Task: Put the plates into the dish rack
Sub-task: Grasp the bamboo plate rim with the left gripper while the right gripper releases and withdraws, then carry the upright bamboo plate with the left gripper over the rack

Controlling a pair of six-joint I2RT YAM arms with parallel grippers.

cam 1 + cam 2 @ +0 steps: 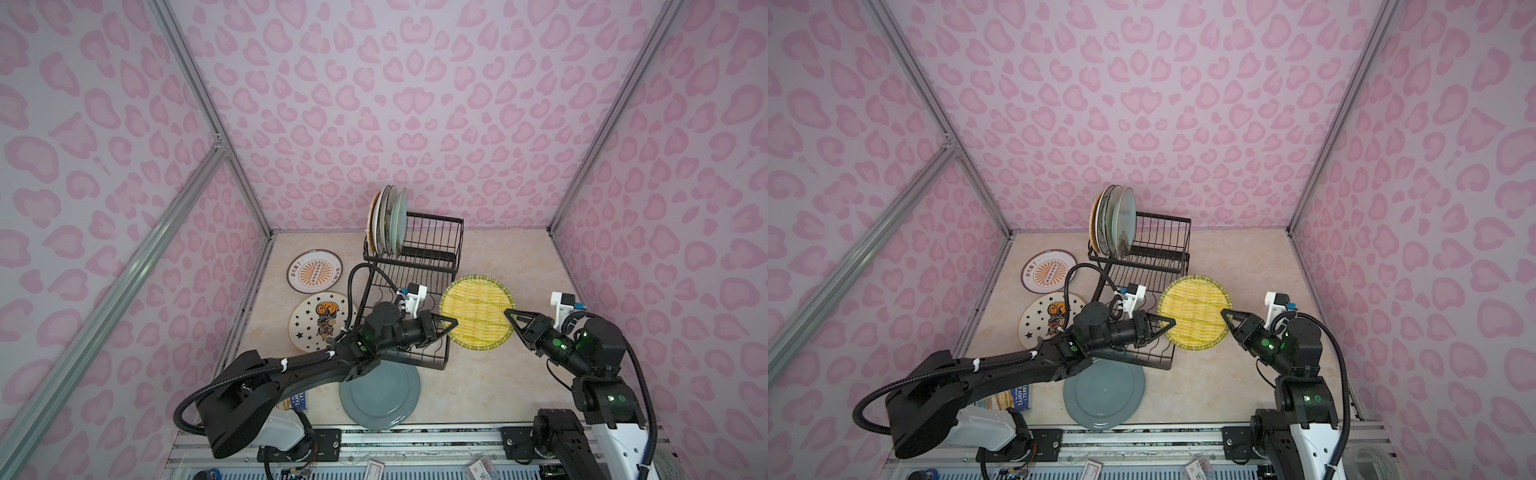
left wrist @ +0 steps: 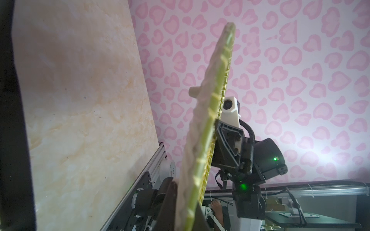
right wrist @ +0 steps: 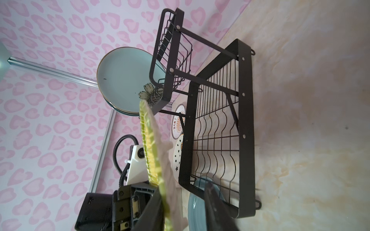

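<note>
A yellow woven-look plate [image 1: 476, 311] [image 1: 1194, 311] hangs tilted above the table, right of the black wire dish rack [image 1: 415, 266] [image 1: 1142, 257]. My left gripper [image 1: 451, 324] [image 1: 1169, 323] [image 2: 186, 208] is shut on its left rim. My right gripper [image 1: 509, 313] [image 1: 1225, 313] [image 3: 184, 208] is at the opposite rim with its jaws apart; the plate's edge [image 3: 152, 144] lies against one finger and a gap shows to the other. Several plates [image 1: 388, 220] [image 3: 124, 80] stand upright at the rack's far left end.
On the table left of the rack lie a sunburst plate [image 1: 314, 271] and a star plate [image 1: 320, 320]. A teal-grey plate [image 1: 380, 395] lies at the rack's near end, partly under my left arm. A blue-covered book [image 1: 297, 401] lies at the front left.
</note>
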